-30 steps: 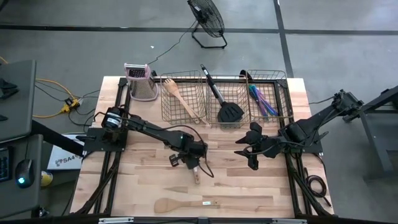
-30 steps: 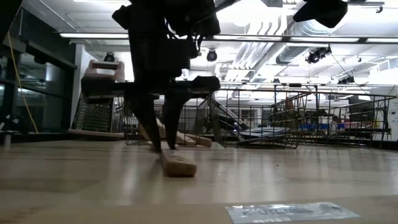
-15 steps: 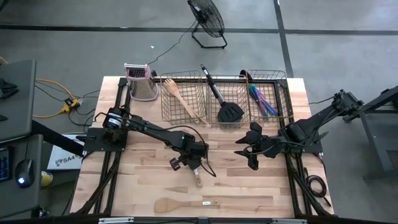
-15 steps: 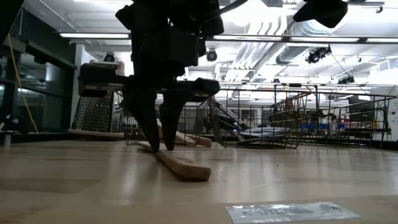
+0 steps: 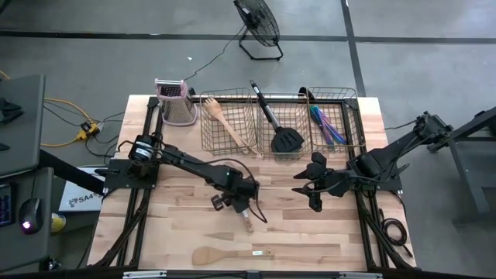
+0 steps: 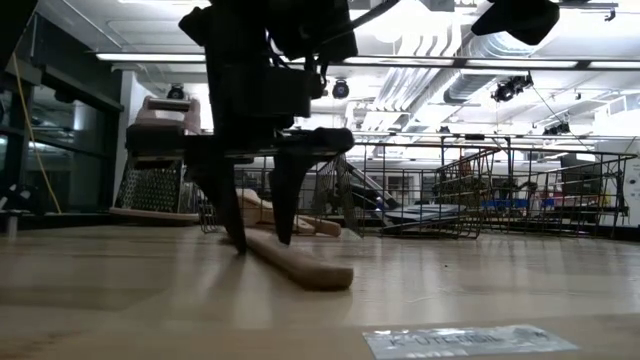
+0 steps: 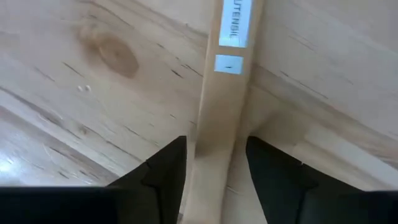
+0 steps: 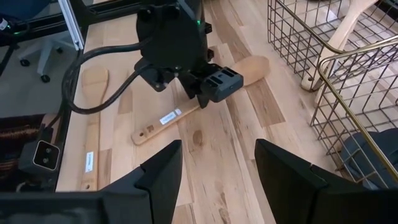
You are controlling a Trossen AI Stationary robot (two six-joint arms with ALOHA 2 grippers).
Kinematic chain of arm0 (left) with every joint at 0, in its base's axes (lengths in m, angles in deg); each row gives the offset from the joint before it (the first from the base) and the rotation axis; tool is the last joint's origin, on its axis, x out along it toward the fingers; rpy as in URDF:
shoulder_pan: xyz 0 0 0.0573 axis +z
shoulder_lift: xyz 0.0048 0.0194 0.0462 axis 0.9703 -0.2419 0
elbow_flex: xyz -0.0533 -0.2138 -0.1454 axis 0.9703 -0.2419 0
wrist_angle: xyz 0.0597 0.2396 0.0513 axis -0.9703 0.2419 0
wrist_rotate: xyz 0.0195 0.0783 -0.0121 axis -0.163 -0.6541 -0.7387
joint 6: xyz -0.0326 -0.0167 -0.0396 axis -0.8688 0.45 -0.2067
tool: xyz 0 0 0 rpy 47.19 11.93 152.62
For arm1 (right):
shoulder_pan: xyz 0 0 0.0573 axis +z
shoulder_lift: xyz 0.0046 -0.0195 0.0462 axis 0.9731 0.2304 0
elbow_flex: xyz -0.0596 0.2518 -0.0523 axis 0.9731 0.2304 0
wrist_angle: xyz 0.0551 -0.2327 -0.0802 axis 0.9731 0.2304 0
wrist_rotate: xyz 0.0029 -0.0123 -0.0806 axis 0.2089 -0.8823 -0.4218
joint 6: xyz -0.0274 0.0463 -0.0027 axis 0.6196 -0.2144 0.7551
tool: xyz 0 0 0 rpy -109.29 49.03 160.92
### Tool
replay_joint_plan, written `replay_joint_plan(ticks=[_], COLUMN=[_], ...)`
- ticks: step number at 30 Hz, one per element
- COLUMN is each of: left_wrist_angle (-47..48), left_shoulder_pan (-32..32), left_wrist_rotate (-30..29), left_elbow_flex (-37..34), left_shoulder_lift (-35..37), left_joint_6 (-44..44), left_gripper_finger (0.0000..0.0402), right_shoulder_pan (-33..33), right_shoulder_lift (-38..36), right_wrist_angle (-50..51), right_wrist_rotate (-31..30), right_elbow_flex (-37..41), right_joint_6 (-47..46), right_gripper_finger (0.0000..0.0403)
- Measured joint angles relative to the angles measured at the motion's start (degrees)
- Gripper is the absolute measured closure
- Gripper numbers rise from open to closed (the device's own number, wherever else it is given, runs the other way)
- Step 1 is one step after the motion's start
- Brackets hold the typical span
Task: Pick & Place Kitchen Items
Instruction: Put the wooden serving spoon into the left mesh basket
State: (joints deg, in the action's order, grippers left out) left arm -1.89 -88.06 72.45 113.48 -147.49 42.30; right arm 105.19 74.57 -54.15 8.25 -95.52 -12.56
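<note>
Four wooden utensils: two in the left basket (image 5: 218,115), two on the worktop (image 5: 246,223) (image 5: 218,255). One black spatula (image 5: 280,132). Three wire baskets (image 5: 335,97). One box grater (image 5: 175,101). Two arms.

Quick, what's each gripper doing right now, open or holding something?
Left gripper: jaws open, straddling the light wooden spoon lying on the table, not gripping it.
Right gripper: open, empty.

Your robot has two matte black jointed arms, each a chain of slim tubular links and chunky joint housings, mounted on black frames. The left arm (image 5: 186,163) has a round silver-ringed joint near its base and a loose black cable looping beside its blocky wrist. The right arm (image 5: 387,159) ends in two flat, tapered black fingers (image 8: 158,180).
</note>
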Motion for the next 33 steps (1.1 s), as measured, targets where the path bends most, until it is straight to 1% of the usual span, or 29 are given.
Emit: replay_joint_plan(ticks=[4,11,15,19,23,27,33], left_wrist_angle=[0.0,2.0,3.0,3.5,3.7,3.7,4.1], left_shoulder_pan=[0.0,0.0,0.1,0.1,0.1,0.1,0.2], left_wrist_rotate=[-0.2,0.0,1.7,3.2,3.4,4.0,7.1], left_elbow_flex=[0.0,0.0,0.1,0.1,0.1,0.1,0.0], left_shoulder_lift=[0.0,-1.3,-3.3,-3.7,-3.7,-3.7,-3.2], left_joint_6=[1.9,2.1,2.2,2.1,2.0,-0.8,-6.0], left_gripper_finger=[0.0231,0.0233,0.0254,0.0291,0.033,0.033,0.033], right_shoulder_pan=[0.0,0.0,0.0,0.0,0.0,0.0,0.0], right_shoulder_lift=[0.0,0.0,0.0,0.0,0.0,0.0,0.0], right_wrist_angle=[0.0,0.0,0.0,0.0,0.0,0.0,0.0], right_wrist_rotate=[0.1,0.1,0.2,0.2,0.2,0.2,0.2], right_elbow_flex=[0.0,0.0,0.0,0.0,0.0,0.0,0.0], right_joint_6=[-0.1,-0.1,-0.2,-0.5,-0.5,-0.5,-0.9], right_gripper_finger=[0.0208,0.0208,0.0208,0.0208,0.0208,0.0208,0.0208])
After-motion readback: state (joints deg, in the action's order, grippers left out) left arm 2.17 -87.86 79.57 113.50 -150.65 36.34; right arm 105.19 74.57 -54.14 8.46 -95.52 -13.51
